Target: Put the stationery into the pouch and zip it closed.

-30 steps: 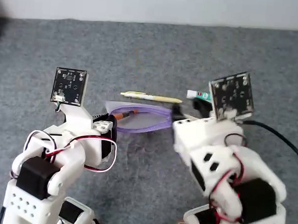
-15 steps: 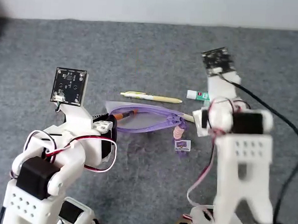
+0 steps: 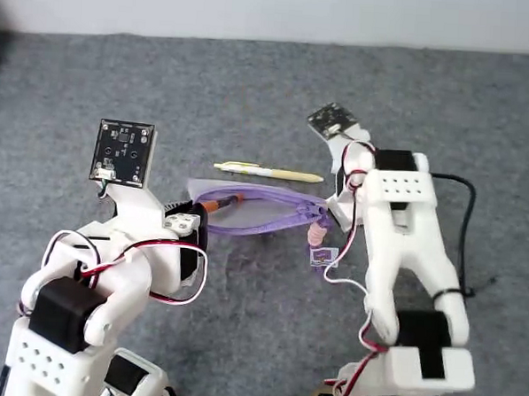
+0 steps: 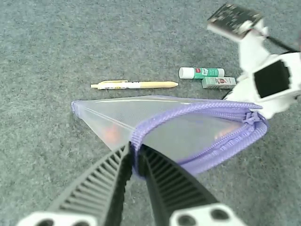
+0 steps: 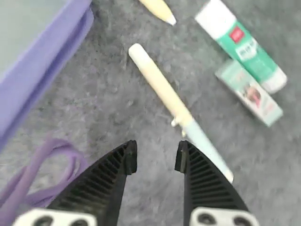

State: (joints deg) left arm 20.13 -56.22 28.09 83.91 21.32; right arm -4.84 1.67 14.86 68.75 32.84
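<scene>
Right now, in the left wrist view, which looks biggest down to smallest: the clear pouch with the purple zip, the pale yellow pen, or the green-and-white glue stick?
1. clear pouch with purple zip, also nearest the camera
2. pale yellow pen
3. green-and-white glue stick

Left gripper (image 4: 134,155) pinched tight on the zipper edge of the translucent purple-zippered pouch (image 4: 155,117). Beyond the pouch lies a slim cream-yellow pen (image 4: 134,84). Farther off are a white-and-green glue stick (image 4: 201,72) and, just beside it, a small green box (image 4: 218,83). A white robot arm (image 4: 263,80) stands at the pouch's zipper-pull end.
</scene>
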